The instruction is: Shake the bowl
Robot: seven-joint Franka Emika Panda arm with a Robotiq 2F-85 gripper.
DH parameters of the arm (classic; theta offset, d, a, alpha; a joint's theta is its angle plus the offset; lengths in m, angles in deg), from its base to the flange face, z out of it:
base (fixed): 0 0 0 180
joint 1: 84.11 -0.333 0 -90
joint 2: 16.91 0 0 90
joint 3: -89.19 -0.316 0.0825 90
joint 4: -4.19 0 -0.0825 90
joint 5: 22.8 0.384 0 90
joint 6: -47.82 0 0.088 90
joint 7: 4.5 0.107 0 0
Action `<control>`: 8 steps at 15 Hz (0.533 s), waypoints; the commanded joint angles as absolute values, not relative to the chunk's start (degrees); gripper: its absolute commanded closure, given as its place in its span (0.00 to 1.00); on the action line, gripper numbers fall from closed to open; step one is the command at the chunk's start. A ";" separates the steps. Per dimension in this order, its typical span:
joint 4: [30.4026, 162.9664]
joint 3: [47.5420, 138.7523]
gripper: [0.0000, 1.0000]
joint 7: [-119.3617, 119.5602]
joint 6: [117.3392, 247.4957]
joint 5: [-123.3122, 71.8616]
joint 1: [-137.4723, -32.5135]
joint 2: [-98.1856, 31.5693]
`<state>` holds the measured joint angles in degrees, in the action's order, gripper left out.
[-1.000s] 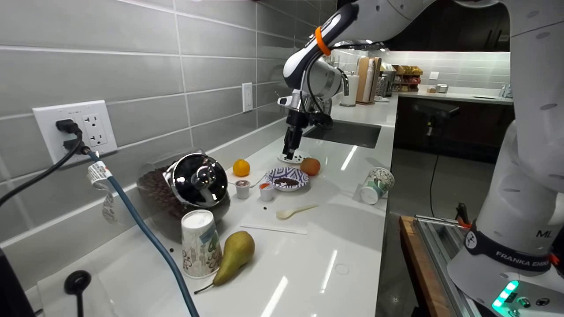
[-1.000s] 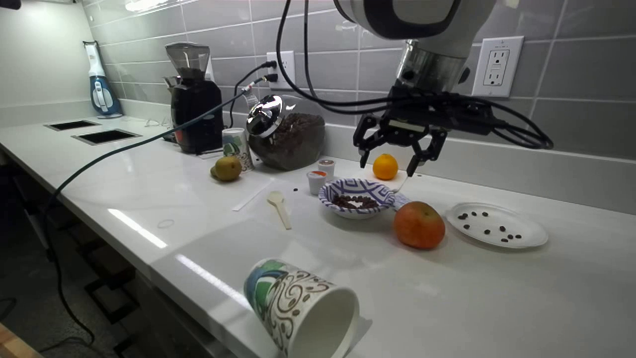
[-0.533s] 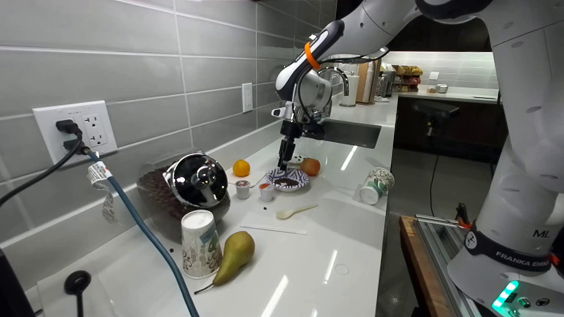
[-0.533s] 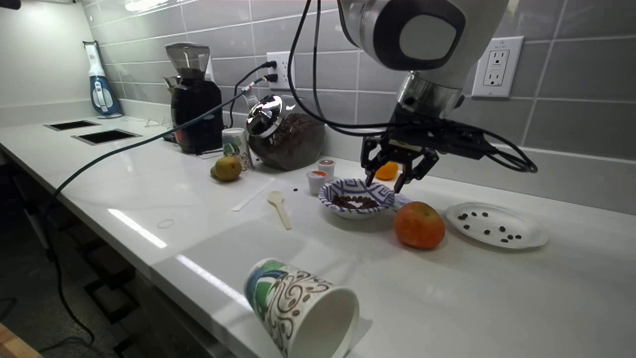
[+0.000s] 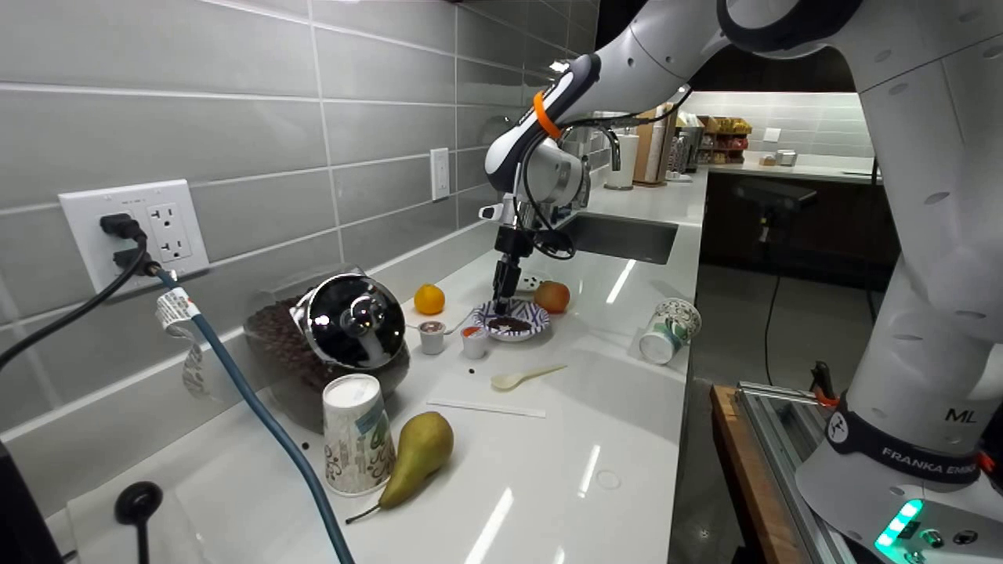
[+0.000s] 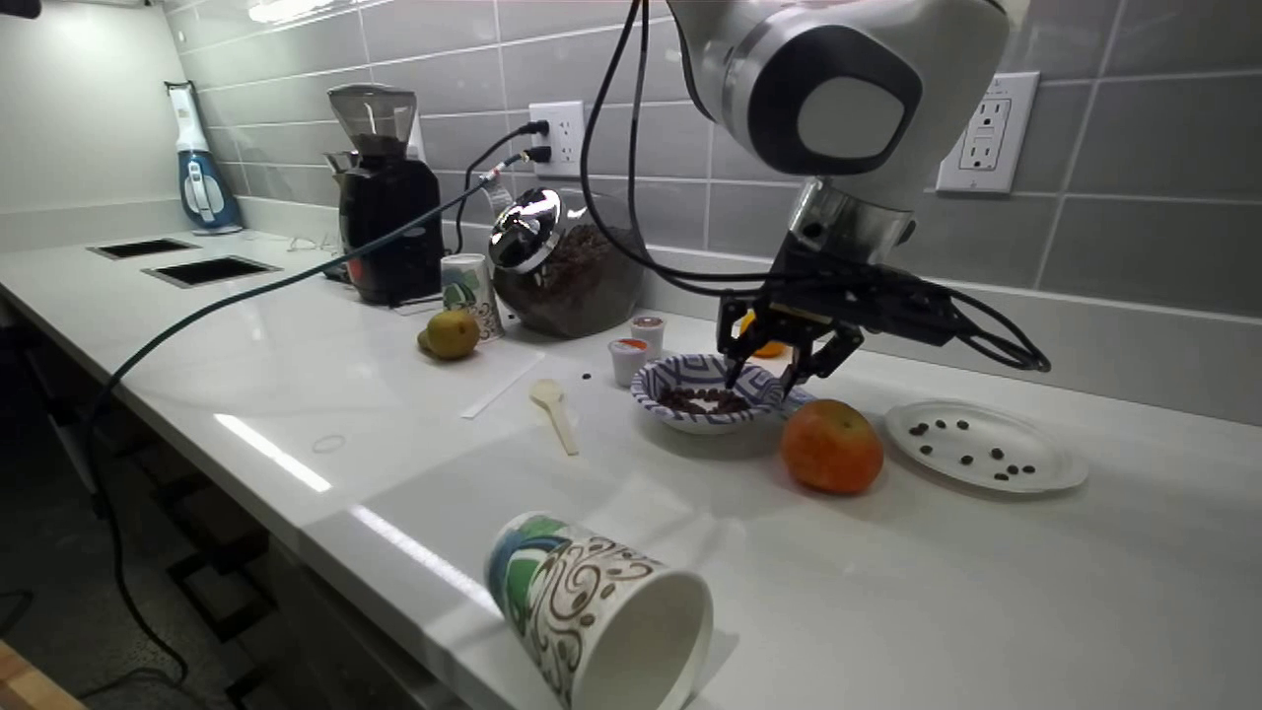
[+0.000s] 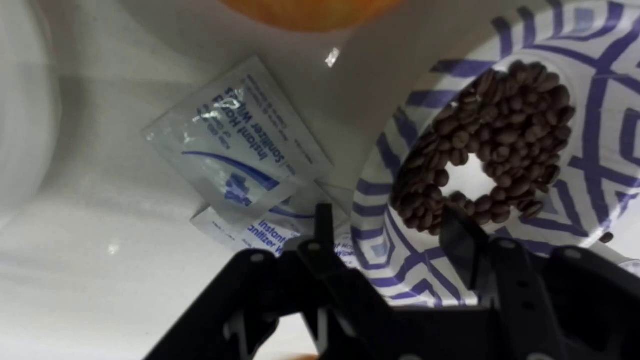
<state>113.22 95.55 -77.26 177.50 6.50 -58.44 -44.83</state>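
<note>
Tool [image 7: 388,214] lower than second ago, spread, straddling rim of bowl [image 7: 595,150]; one tip over beans [image 7: 515,135], one outside; contact hard to tell
Reads as lining up rim pinch; shake likely not begun
Bowl on desk [image 6: 937,592], toward tool's 2 o'clock in wrist view; shallow, round, white with purple bands, likely coated paper
Beans smooth, oval, ringing bare white patch
Glossy sachets [image 7: 237,142] at tool's 10 o'clock, same view
Round red-orange fruit [image 6: 831,447] at bowl's 4 o'clock in exterior view
</note>
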 commanded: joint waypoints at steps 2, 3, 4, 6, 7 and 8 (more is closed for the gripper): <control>111.42 94.14 0.59 -77.73 175.00 7.00 -56.62 -46.17; 111.56 94.10 0.63 -77.74 174.49 6.98 -56.50 -46.01; 111.56 94.15 0.74 -77.73 174.05 6.96 -56.43 -45.90; 111.55 94.26 0.87 -77.79 172.95 7.00 -56.23 -45.67; 111.49 94.33 0.93 -77.74 172.41 7.02 -56.12 -45.55; 111.40 94.39 0.95 -77.78 171.70 7.02 -56.01 -45.41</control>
<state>112.84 95.04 -77.26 174.46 6.50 -57.22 -45.30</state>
